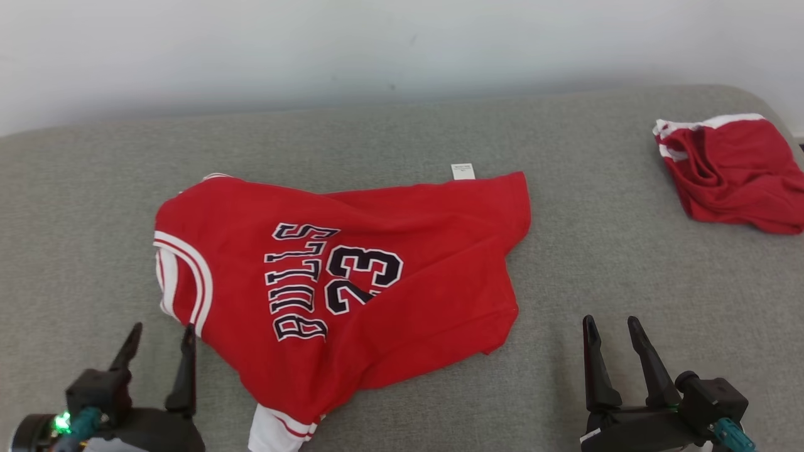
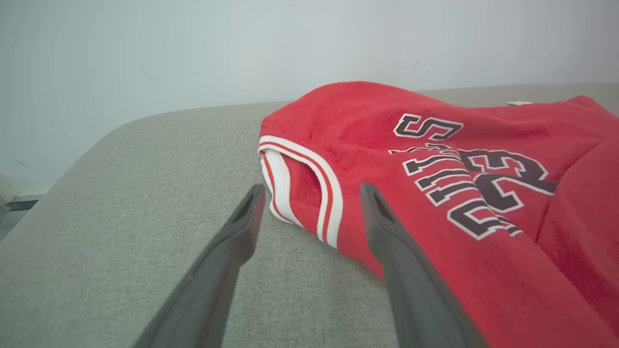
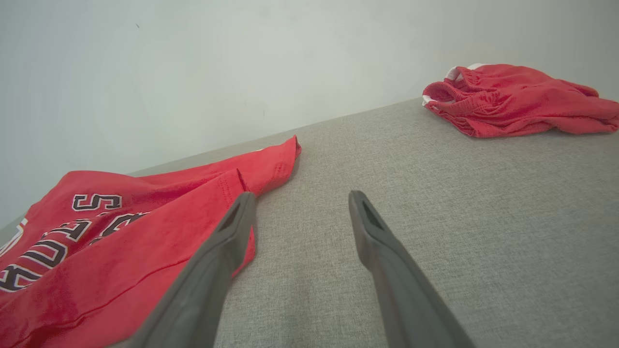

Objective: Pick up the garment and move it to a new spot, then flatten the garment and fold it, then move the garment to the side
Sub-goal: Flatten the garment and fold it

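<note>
- Nearest to us, at the lower left of the head view, our left gripper [image 1: 163,328] stood low over the grey cushion [image 1: 597,263]. Its two dark fingers were spread and nothing was between them.
- At the lower right, our right gripper [image 1: 610,320] also had its fingers apart and empty. It was over bare cushion, just beside the garment's near right corner.
- The red jersey [image 1: 440,251] lay rumpled but mostly spread on the cushion, between the two grippers and a little beyond them. It was closer to the left one.
- A white-and-red trimmed edge [image 1: 273,430] of the jersey reached closest to us.
- The jersey's striped armhole [image 1: 188,276] sat just beyond the left gripper's fingertips. The inner finger was just beside it, and we could not tell whether they touched.
- The dark lettering [image 1: 295,295], "BULLS" and "23", faced up on the middle of the cloth and read sideways from our head view.
- A small white label [image 1: 463,171] poked out at the jersey's far edge.
- Farther off to the right, well apart from the jersey, a second red garment [image 1: 735,176] with white trim lay bunched near the cushion's far corner.
- Behind the cushion rose a pale wall [image 1: 377,50].
</note>
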Motion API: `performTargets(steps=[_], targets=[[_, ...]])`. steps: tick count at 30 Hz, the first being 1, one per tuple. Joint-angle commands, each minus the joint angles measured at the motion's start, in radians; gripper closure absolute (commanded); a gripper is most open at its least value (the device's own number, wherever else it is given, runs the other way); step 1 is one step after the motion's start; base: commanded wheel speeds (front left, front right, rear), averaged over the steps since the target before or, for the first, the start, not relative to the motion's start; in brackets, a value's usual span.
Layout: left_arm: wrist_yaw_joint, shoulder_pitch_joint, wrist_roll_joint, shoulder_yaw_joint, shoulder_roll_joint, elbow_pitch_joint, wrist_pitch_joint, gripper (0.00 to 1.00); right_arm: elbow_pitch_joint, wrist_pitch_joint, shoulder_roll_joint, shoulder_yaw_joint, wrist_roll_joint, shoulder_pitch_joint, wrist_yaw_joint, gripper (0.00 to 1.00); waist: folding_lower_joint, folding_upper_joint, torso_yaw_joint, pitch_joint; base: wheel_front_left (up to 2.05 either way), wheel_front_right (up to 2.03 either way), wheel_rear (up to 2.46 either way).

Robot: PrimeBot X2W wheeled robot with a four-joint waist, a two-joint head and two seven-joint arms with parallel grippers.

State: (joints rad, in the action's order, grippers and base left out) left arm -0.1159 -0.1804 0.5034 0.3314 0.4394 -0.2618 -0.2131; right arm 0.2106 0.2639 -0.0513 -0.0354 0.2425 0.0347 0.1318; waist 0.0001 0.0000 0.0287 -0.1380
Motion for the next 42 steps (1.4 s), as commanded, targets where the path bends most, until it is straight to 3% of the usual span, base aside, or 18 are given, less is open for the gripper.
performTargets(steps=[1,13,21,22,23,24,30,35,42], targets=[[0.007,-0.019,0.009,-0.003,0.006,-0.016,0.004,0.00,0.000,0.000,0.002,0.001,-0.008,0.009,-0.003,0.00,-0.0001,0.0000,0.027,-0.023,0.00,0.00,0.00],[0.047,-0.114,0.078,-0.027,-0.013,-0.239,0.033,0.00,-0.005,0.000,-0.002,-0.003,-0.018,0.024,-0.003,0.00,-0.0001,0.0000,0.087,-0.059,0.00,0.00,0.00],[0.094,-0.158,0.130,-0.031,-0.067,-0.376,0.023,0.01,-0.002,0.000,-0.004,-0.007,-0.020,0.023,-0.003,0.00,-0.0001,0.0000,0.093,-0.048,0.00,0.00,0.00],[0.102,-0.169,0.138,-0.036,-0.073,-0.389,0.017,0.23,-0.003,0.000,-0.005,-0.006,-0.020,0.024,-0.003,0.00,-0.0001,0.0000,0.093,-0.047,0.00,0.00,0.00],[0.108,-0.180,0.140,-0.036,-0.076,-0.402,0.010,0.95,-0.005,0.000,-0.005,-0.005,-0.022,0.025,-0.003,0.00,-0.0001,0.0000,0.094,-0.046,0.00,0.00,0.00],[0.111,-0.189,0.129,-0.031,-0.076,-0.413,0.002,1.00,-0.007,0.000,-0.005,-0.004,-0.024,0.026,-0.003,0.00,-0.0001,0.0000,0.095,-0.045,0.00,0.00,0.00],[0.087,-0.241,0.054,-0.021,-0.077,-0.402,-0.045,1.00,-0.009,0.000,-0.009,-0.008,-0.021,0.020,-0.003,0.00,-0.0001,0.0000,0.095,-0.038,0.00,0.00,0.00],[0.069,-0.253,-0.018,0.040,-0.128,-0.309,-0.051,1.00,-0.011,0.000,-0.007,-0.009,-0.023,0.008,-0.003,0.00,-0.0001,0.0000,0.097,-0.031,0.00,0.00,0.00],[0.099,-0.295,-0.071,0.157,-0.223,-0.243,-0.032,1.00,-0.007,0.000,-0.005,-0.004,-0.020,0.020,-0.003,0.00,-0.0001,0.0000,0.108,-0.036,0.00,0.00,0.00]])
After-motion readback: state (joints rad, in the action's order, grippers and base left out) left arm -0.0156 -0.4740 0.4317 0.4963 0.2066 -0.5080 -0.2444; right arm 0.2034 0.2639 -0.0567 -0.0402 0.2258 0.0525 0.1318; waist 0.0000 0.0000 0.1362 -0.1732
